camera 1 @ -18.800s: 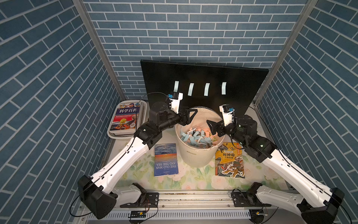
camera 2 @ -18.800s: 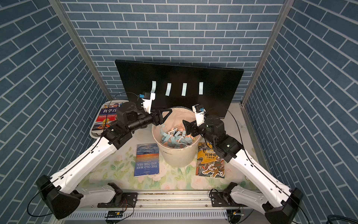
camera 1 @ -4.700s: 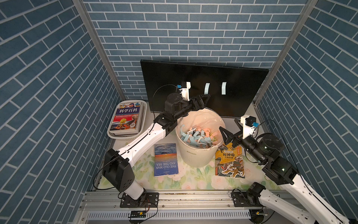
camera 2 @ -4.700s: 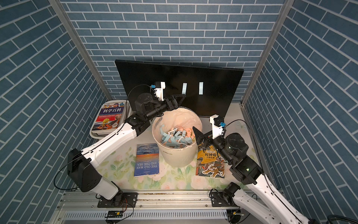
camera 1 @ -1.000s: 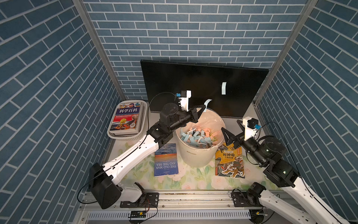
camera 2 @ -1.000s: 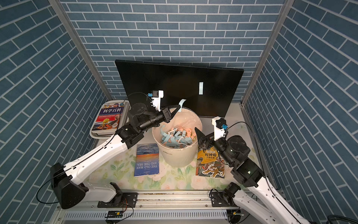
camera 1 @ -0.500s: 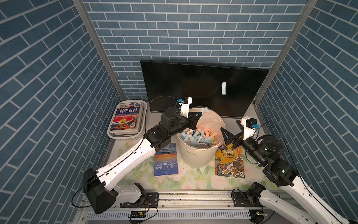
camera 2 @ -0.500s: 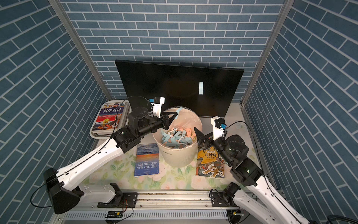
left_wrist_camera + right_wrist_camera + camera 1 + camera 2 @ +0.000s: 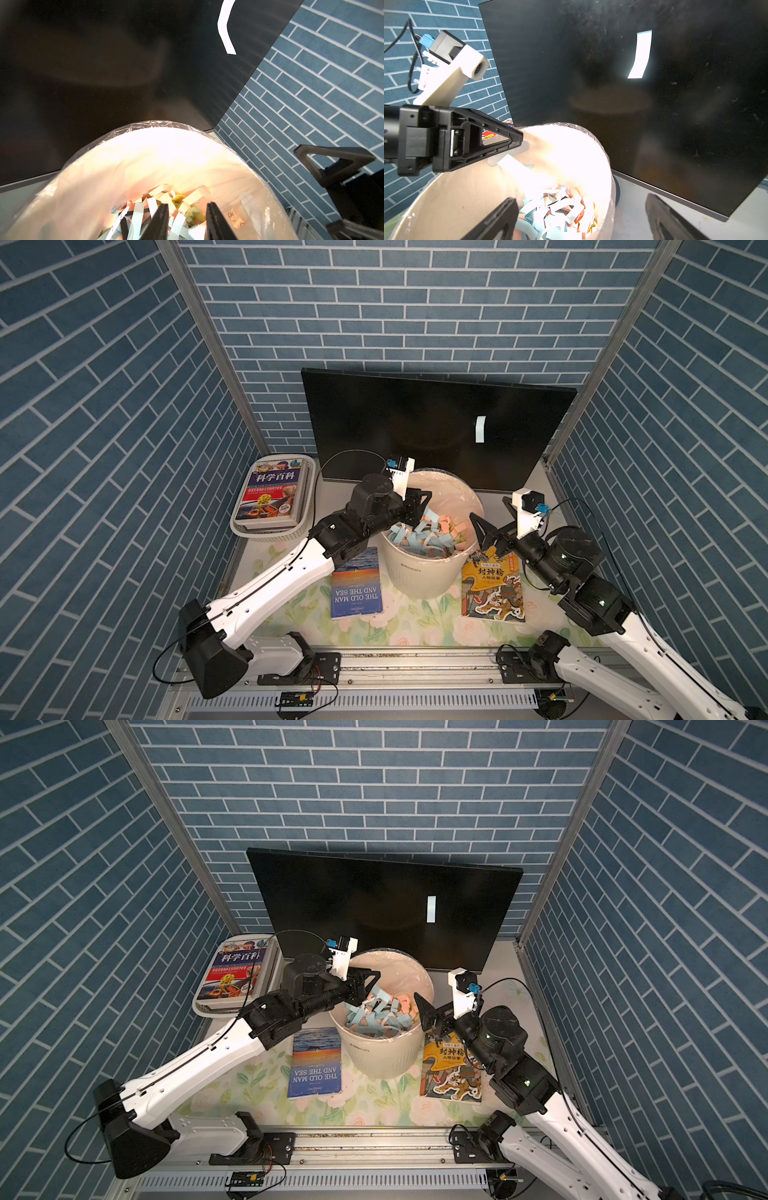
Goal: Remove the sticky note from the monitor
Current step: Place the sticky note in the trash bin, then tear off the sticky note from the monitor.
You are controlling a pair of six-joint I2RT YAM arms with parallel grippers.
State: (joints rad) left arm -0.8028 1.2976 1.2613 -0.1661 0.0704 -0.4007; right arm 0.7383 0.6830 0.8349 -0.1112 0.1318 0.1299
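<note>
One pale sticky note (image 9: 480, 429) is seen stuck upright on the right half of the monitor (image 9: 395, 423), which is stood at the back of the table (image 9: 415, 624). Just before it, a white bin (image 9: 415, 576) filled with paper strips is placed. The left pincer (image 9: 419, 502) is held over the bin's rim, jaws slightly apart, with nothing clamped. The right pincer (image 9: 490, 524) is held wide apart just beside the bin.

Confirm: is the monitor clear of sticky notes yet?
Not clear: one pale sticky note sits on the monitor screen, seen in both top views.
</note>
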